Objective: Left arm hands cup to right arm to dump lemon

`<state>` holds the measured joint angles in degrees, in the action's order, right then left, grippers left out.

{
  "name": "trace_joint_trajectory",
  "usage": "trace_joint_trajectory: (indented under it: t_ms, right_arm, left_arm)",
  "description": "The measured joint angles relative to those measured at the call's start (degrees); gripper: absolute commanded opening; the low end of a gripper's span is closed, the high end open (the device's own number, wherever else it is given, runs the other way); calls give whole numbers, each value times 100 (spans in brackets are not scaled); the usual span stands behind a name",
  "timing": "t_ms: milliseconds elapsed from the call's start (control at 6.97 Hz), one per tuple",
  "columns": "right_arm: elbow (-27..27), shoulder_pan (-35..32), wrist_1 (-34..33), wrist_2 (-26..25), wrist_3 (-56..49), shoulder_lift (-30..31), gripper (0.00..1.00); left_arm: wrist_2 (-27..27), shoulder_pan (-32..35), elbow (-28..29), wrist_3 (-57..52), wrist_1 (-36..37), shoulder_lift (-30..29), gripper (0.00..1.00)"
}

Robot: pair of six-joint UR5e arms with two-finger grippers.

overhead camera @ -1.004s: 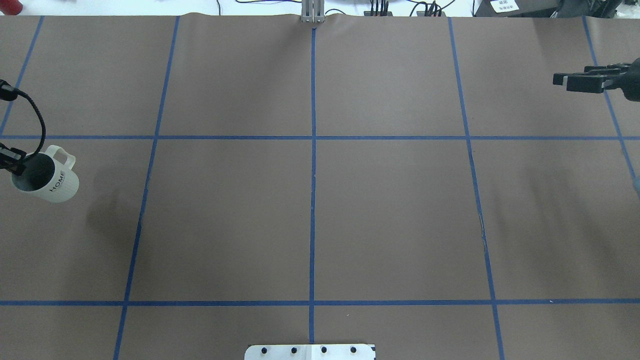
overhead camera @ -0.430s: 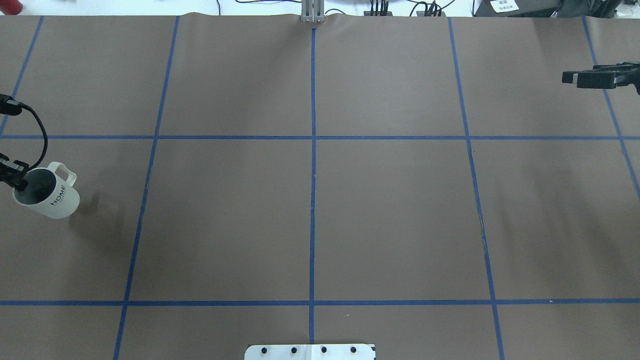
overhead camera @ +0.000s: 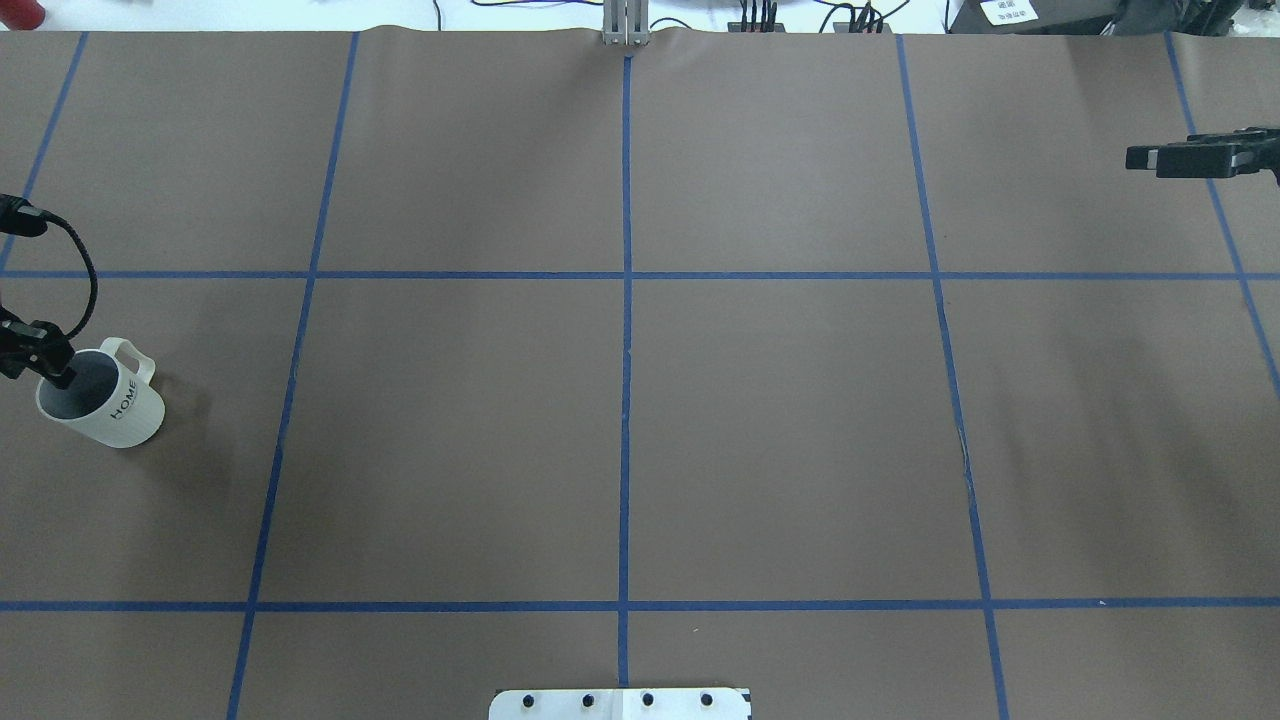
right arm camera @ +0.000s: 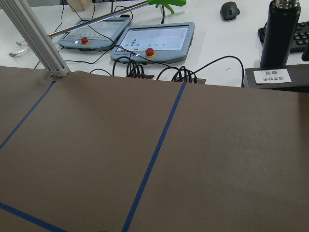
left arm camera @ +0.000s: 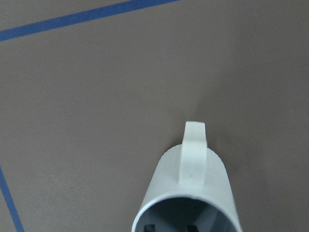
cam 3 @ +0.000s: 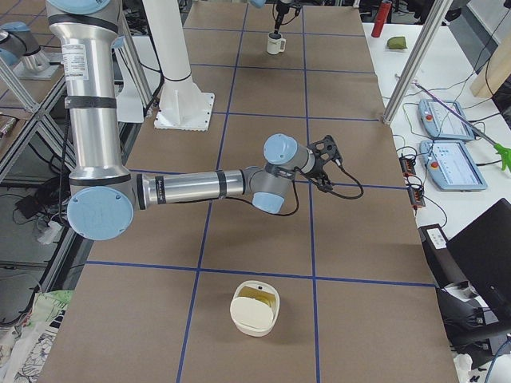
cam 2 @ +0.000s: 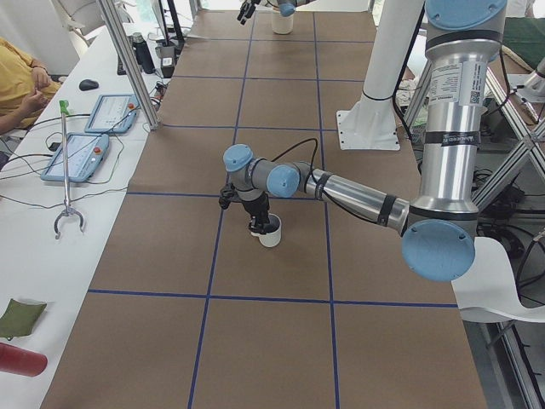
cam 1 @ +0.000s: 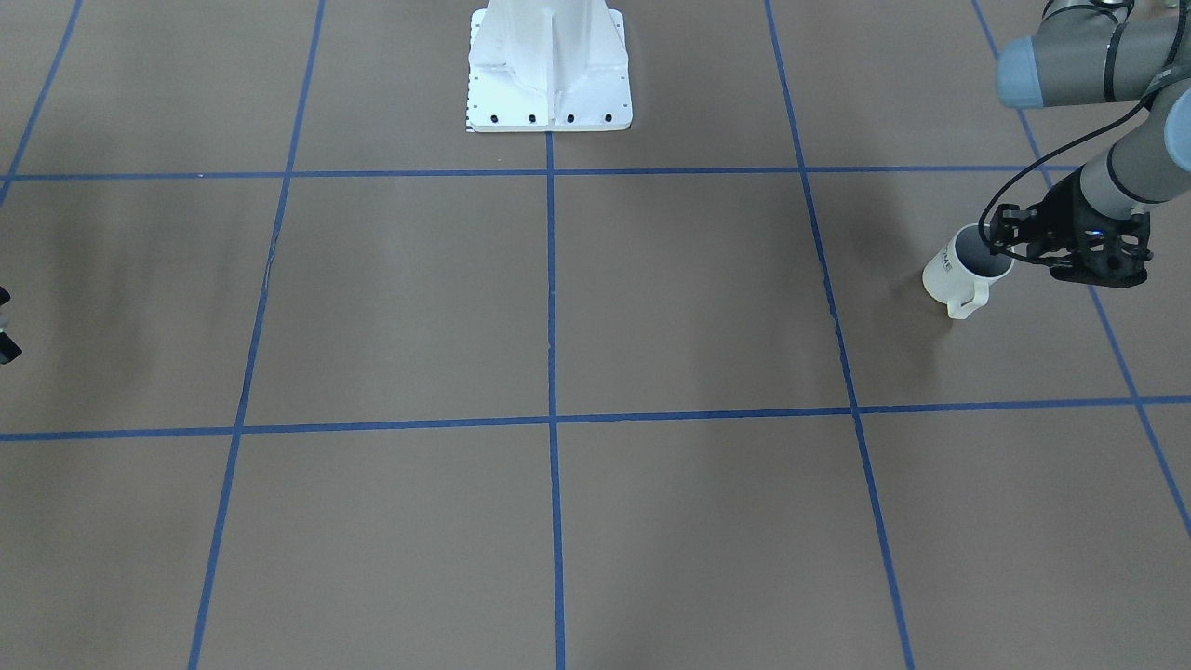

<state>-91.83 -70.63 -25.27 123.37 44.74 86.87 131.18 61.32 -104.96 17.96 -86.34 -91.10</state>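
Overhead exterior: logging cup [overhead camera: 105,410] upright at far left of table [overhead camera: 450,420], contents hidden; white, smooth, HOME-lettered, grey inside; left gripper [overhead camera: 55,372] releasing its rim; right gripper [overhead camera: 1140,158] spread unclear; white tub [cam 3: 255,307] holding something yellowish.

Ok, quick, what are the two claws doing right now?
Left claw: opening at the cup, releasing its rim.
Right claw: open, holding nothing.
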Motion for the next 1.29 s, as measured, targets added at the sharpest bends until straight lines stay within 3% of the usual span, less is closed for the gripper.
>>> trace_joint_trajectory:
  t_ms: [430, 574, 1291]
  right_arm:
    - [-31, -390, -853, 704, -404, -149, 93]
    - [-56, -551, -1367, 869, -974, -150, 98]
    - [-110, -1033, -4255, 1117, -3754, -86, 99]
  left_arm:
    - [-11, 357, -557, 13, 23, -27, 99]
    - [-12, 611, -705, 14, 34, -22, 100]
    - [2, 1869, -496, -603, 268, -22, 100]
